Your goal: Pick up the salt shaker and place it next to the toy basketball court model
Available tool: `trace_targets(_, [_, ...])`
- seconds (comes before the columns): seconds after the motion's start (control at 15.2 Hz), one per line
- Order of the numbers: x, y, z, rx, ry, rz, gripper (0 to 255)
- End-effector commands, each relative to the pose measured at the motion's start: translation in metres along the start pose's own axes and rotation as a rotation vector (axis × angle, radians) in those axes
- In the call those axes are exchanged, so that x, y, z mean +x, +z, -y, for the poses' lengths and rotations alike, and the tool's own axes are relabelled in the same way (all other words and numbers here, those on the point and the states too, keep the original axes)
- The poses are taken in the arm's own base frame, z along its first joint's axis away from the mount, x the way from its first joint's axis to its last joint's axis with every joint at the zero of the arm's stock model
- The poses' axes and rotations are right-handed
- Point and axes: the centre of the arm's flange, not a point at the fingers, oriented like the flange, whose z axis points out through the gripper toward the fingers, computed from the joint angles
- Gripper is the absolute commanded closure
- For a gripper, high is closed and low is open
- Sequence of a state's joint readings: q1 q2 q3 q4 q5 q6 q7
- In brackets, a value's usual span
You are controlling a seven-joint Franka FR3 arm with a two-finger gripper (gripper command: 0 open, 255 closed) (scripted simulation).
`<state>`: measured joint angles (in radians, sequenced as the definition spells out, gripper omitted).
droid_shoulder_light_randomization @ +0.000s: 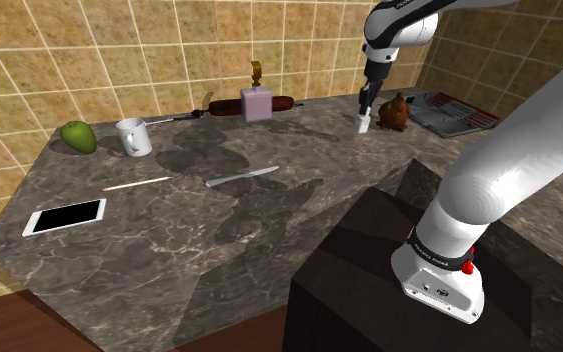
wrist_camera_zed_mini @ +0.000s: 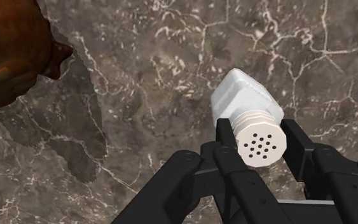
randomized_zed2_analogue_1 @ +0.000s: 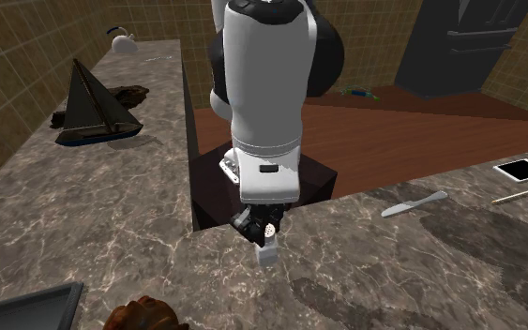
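A white salt shaker (wrist_camera_zed_mini: 246, 102) with a ribbed, holed cap sits clasped between my black fingers; the gripper (wrist_camera_zed_mini: 260, 143) is shut on its cap end. In the shoulder view the gripper (droid_shoulder_light_randomization: 366, 110) holds the shaker (droid_shoulder_light_randomization: 363, 125) low over the dark marble counter, just left of a brown figurine (droid_shoulder_light_randomization: 396, 112). The toy basketball court model (droid_shoulder_light_randomization: 456, 112), a flat dark tray with red markings, lies right of the figurine against the tiled wall. From the second exterior view the shaker (randomized_zed2_analogue_1: 267, 249) hangs under the gripper (randomized_zed2_analogue_1: 264, 231), close to the counter; the court's corner (randomized_zed2_analogue_1: 27, 307) lies at lower left.
Across the counter lie a knife (droid_shoulder_light_randomization: 241, 176), a pencil (droid_shoulder_light_randomization: 136, 184), a white tablet (droid_shoulder_light_randomization: 64, 217), a white mug (droid_shoulder_light_randomization: 134, 136), a green fruit (droid_shoulder_light_randomization: 79, 136) and a pinkish box (droid_shoulder_light_randomization: 258, 102). A model sailboat (randomized_zed2_analogue_1: 93, 103) stands on the side counter. The dark stand (droid_shoulder_light_randomization: 369, 290) fills the near right.
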<state>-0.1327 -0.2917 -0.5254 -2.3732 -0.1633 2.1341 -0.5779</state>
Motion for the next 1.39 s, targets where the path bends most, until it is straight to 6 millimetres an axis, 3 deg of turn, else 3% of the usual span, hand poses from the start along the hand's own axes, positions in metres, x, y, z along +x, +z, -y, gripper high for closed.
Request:
trace_targets(0.0, [0.000,-0.011,-0.001,0.000,0.000,0.000,255])
trace_targets(1.32, [0.002,-0.113,-0.001,0.000,0.000,0.000,255])
